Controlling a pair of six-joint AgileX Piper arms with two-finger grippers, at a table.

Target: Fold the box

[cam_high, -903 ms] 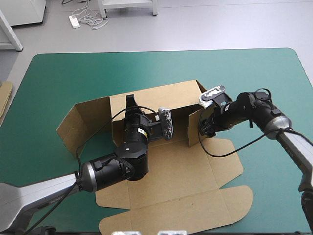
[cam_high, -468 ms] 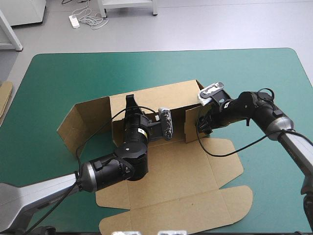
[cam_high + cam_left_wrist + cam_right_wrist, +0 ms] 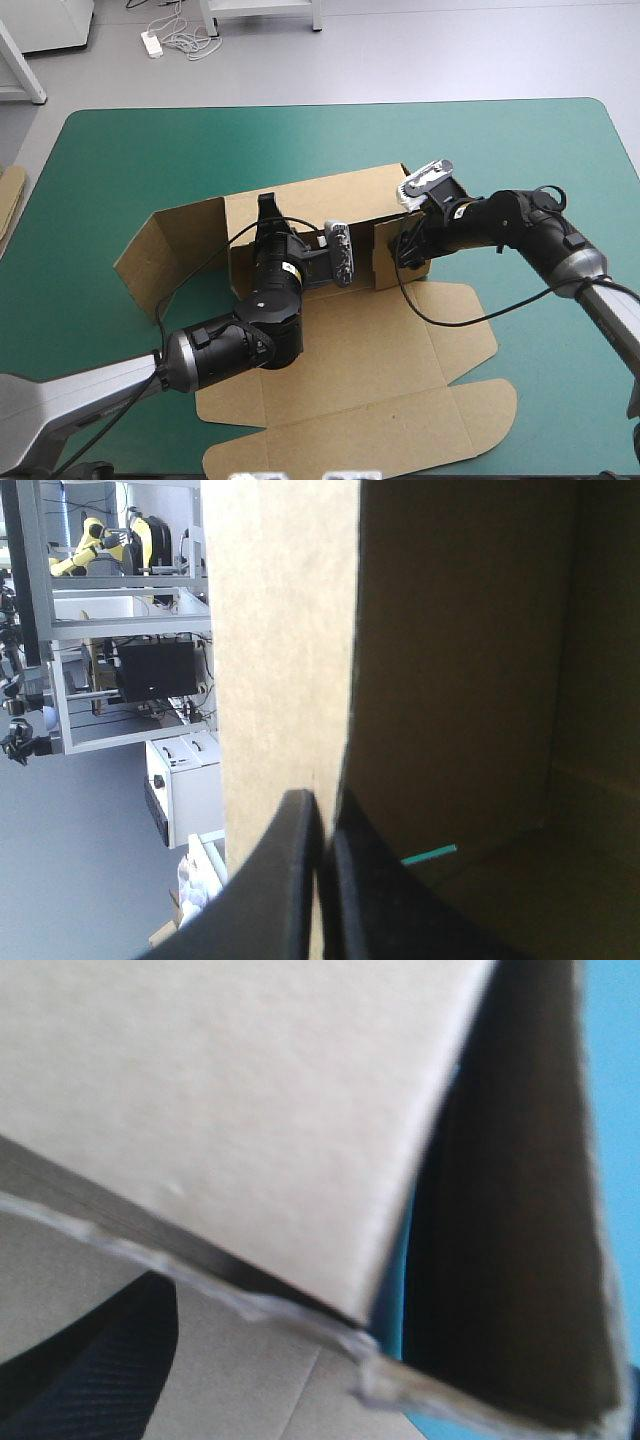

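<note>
Brown cut-board box [image 3: 350,360], frame centre: end flap [image 3: 386,254] swung further inward by right tool [image 3: 408,248], grip untellable; left tool [image 3: 326,880] pinching back wall [image 3: 330,195]; tuck nearer.

No text or number is showing clearly enough to read, a small yellow label [image 3: 291,268] is sitting on the left arm's wrist, its print too small to tell

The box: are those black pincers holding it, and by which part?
The left pincer is shut on the box, at a raised wall's edge. The right pincer is at the end flap; its grip cannot be told.
</note>
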